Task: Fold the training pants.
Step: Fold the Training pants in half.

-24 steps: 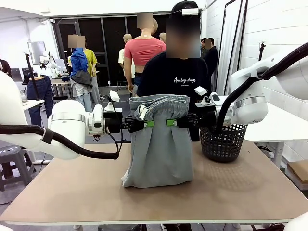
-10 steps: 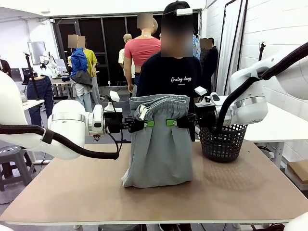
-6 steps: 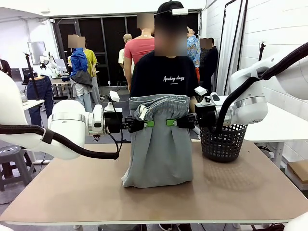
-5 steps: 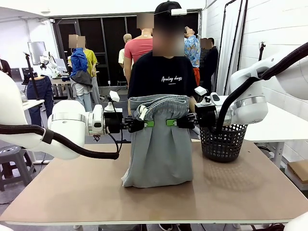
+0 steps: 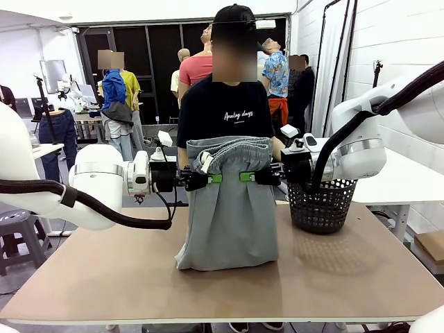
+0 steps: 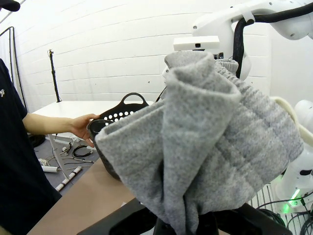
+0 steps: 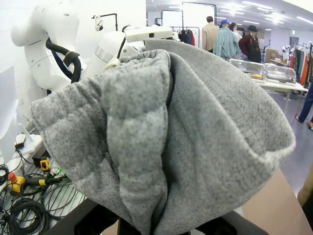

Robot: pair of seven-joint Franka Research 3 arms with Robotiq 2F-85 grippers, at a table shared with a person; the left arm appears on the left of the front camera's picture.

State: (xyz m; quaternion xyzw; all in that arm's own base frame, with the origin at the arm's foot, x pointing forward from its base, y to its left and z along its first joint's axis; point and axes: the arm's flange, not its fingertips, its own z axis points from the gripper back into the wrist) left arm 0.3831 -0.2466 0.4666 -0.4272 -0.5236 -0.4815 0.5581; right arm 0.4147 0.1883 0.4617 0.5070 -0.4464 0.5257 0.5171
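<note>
I hold the pants point(image 5: 229, 208) up by the waistband.
My left gripper point(image 5: 212, 178) and right gripper point(image 5: 244, 176) are clamped on it, so the legs hang down onto the table point(image 5: 104, 277).

Both arms are white w/ smooth round joints and a silver ring near each wrist. A thick black cable runs along each arm. The left gripper point(image 5: 216, 178) and right gripper point(image 5: 244, 177) are black w/ green pads. A small white camera box sits on each wrist. The person point(image 5: 225, 111) wears a black T-shirt w/ white script print and a black cap.
</note>
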